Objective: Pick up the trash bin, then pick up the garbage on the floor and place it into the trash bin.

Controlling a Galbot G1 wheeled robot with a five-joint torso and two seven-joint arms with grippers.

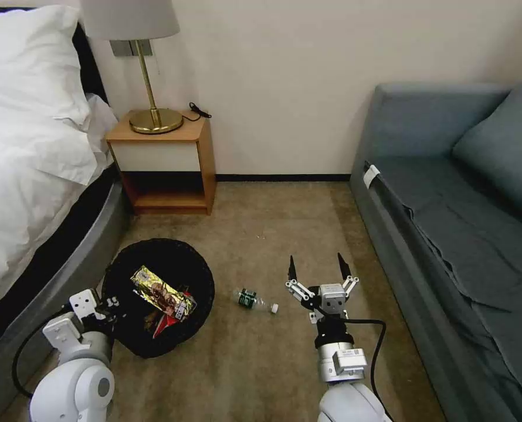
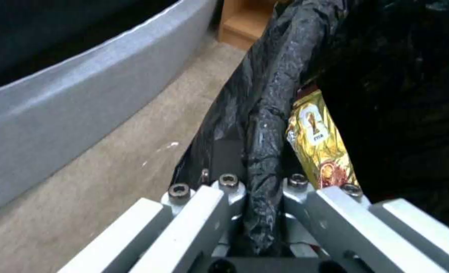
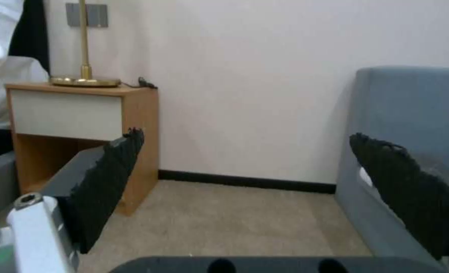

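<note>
Head view: left gripper [image 1: 109, 305] clamped on the rim of the round black bag-lined trash bin [image 1: 196, 266], gold wrapper [image 1: 162, 291] inside. Right gripper [image 1: 318, 266] spread wide, holding nothing; small clear green-label bottle [image 1: 255, 300] lies on beige carpet [image 1: 261, 223] just to its left.
Left wrist: crinkly bag rim [image 2: 265, 151] pinched between the fingers.
Right wrist: black pads [image 3: 108, 182] wide apart over carpet.

The room is viewed from high on the head, looking forward and down over the carpet [image 1: 261, 234]. The trash bin [image 2: 265, 113] rim is seen at very close range from the left wrist; from the right wrist, low and level, the nightstand [image 3: 83, 113] and sofa [image 3: 406, 113] are faced, both shared with the head view.
</note>
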